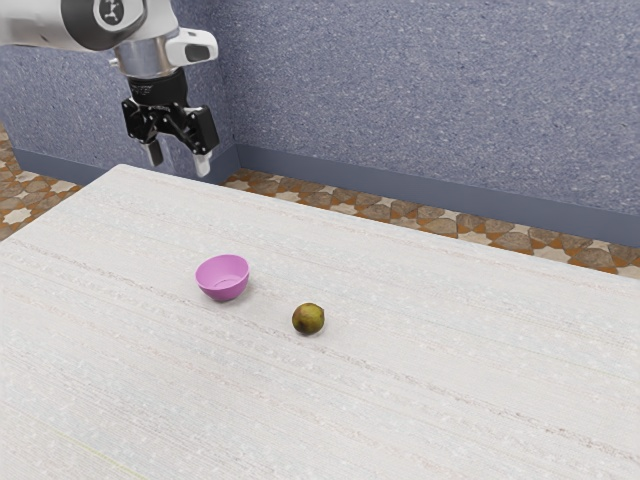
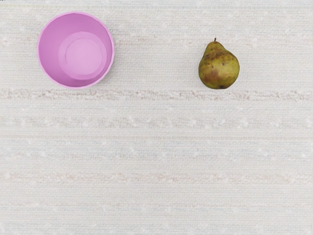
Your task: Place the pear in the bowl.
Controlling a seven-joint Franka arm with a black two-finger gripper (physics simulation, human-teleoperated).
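Observation:
High over the table's far edge, toward the exterior view's upper left, my gripper (image 1: 179, 162) is open, its two fingers well apart with nothing between them. A pink bowl (image 1: 223, 278) stands upright on the table, well below the hand; its inside holds nothing. The brownish-green pear (image 1: 308, 319) lies on the tabletop a short distance from the bowl, toward the exterior view's right, not touching it. In the wrist view the bowl (image 2: 84, 54) and the pear (image 2: 219, 67), with its short dark stem, are both fully visible.
The pale, streaked table (image 1: 400, 400) spreads under both objects, its far edge running beneath the gripper. Behind it are a brown-patterned floor (image 1: 400, 212) and a blue-grey speckled wall (image 1: 430, 100).

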